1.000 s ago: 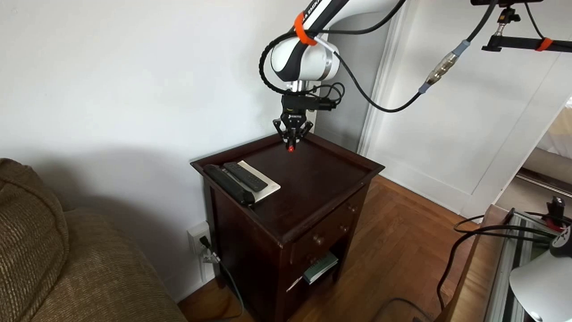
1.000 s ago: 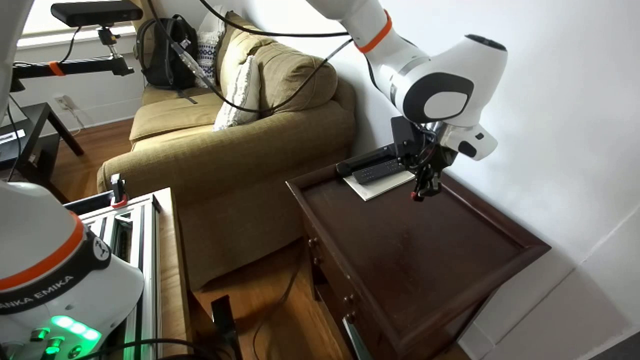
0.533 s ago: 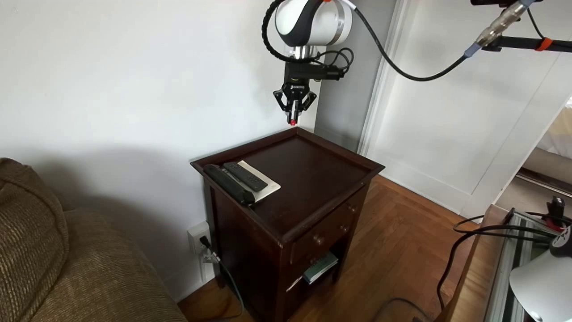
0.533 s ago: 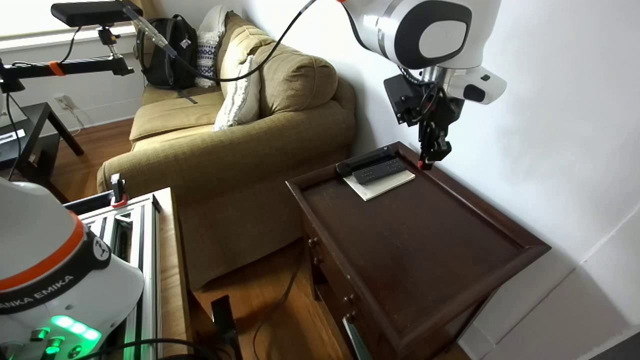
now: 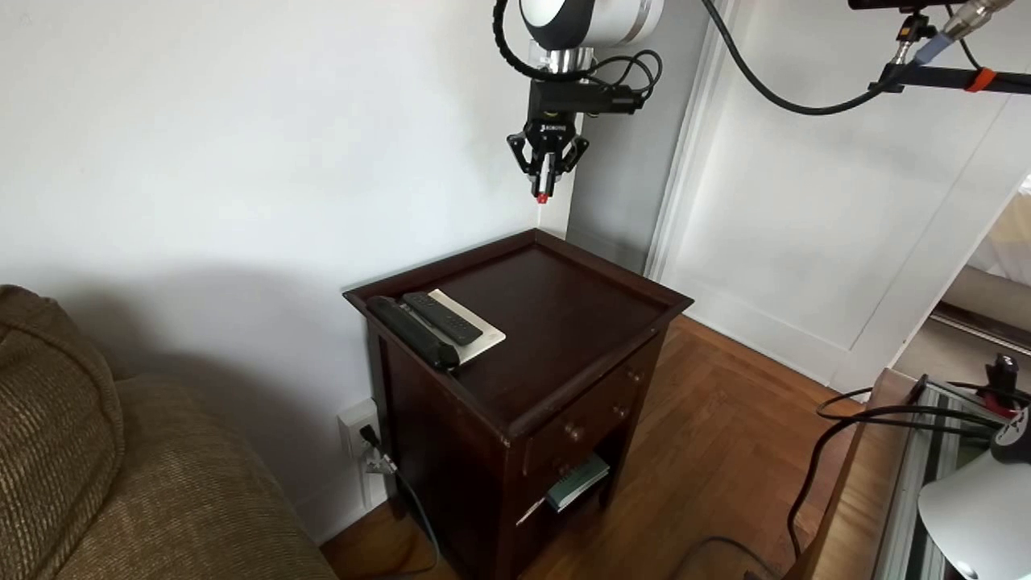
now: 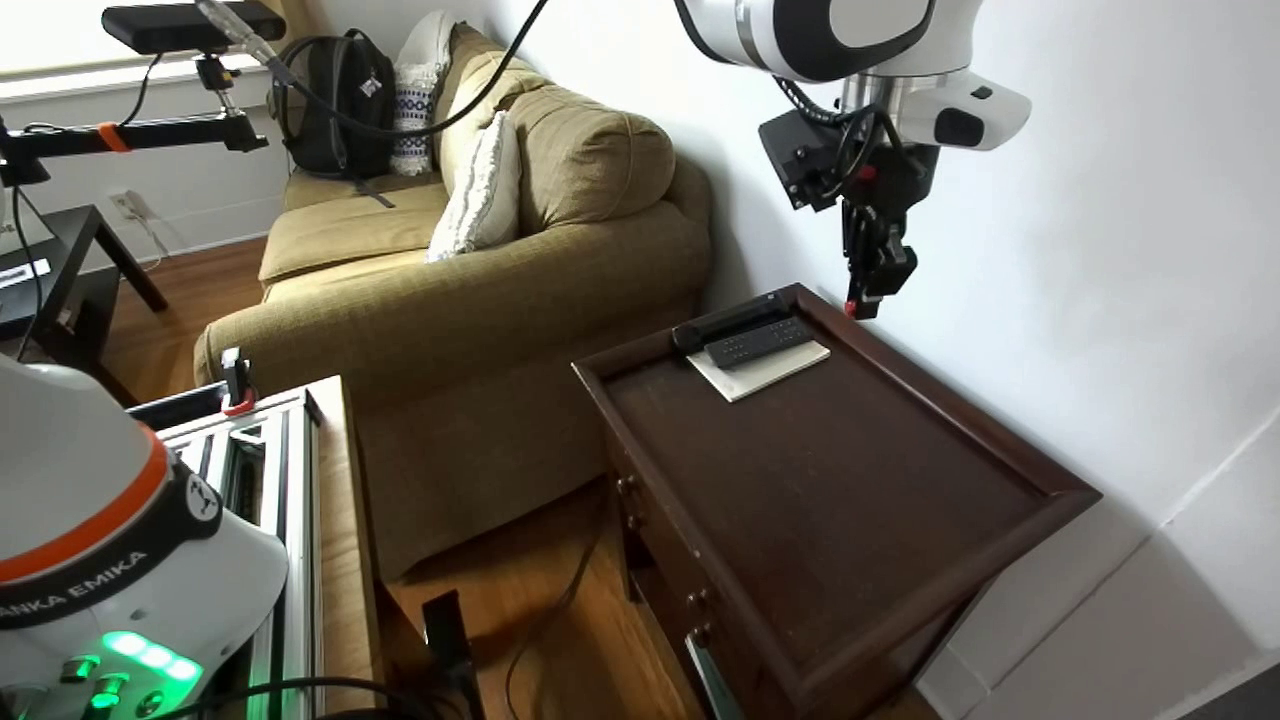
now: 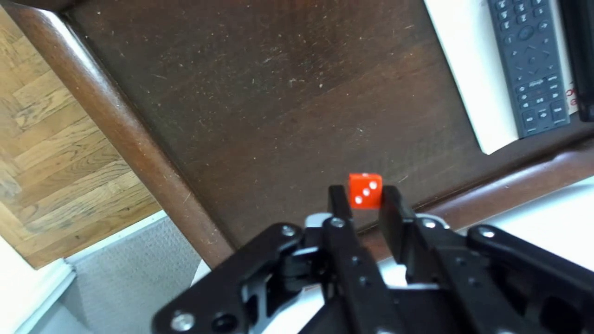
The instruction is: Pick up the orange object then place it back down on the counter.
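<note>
1. Step in hand, my read: pick-up is looking done, put-down is pending; in an exterior view the orange die [image 5: 542,198] is hanging in the air, apart from the counter [image 5: 556,314]
2. Wrist view, far left: parquet floor [image 7: 69,153] is showing past the rim [image 7: 123,130], so the next move is calling for staying inside that edge
3. Left of centre: counter's brown top is lying below; I'm expecting a release from up here, without lowering first, the die falling onto the wood
4. Right of centre: pincer [image 7: 365,197] is standing nearly closed, gap matching the die's width; both fingers [image 7: 338,204] are pressing on opposite sides, three white dots are facing the camera
5. Die is poking out past the ends, so it's probably landing first
6. Far right: white sheet [image 7: 480,83] is lying on the counter, dark remote [image 7: 531,65] is resting on it, black device [image 7: 580,55] is sitting just beside; set-down is needing to avoid these
</note>
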Available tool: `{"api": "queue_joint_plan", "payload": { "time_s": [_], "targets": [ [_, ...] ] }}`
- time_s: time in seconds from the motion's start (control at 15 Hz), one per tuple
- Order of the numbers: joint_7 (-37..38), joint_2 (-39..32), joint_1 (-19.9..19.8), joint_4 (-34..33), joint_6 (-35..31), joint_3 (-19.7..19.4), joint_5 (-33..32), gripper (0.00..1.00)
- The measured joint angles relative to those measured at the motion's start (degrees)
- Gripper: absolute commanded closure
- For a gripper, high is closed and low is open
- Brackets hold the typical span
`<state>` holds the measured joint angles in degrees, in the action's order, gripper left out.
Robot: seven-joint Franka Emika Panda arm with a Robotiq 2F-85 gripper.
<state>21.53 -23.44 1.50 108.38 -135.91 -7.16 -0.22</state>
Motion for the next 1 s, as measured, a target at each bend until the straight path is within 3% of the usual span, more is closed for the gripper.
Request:
{"api": "queue_joint_plan", "payload": {
  "time_s": [0.4, 1.0],
  "targets": [
    [0.8, 1.6, 0.1, 1.7, 0.0, 0.0, -1.4, 0.01],
    [1.2, 1.6, 0.1, 2.1, 0.0, -0.3, -1.5, 0.0]
  ]
}}
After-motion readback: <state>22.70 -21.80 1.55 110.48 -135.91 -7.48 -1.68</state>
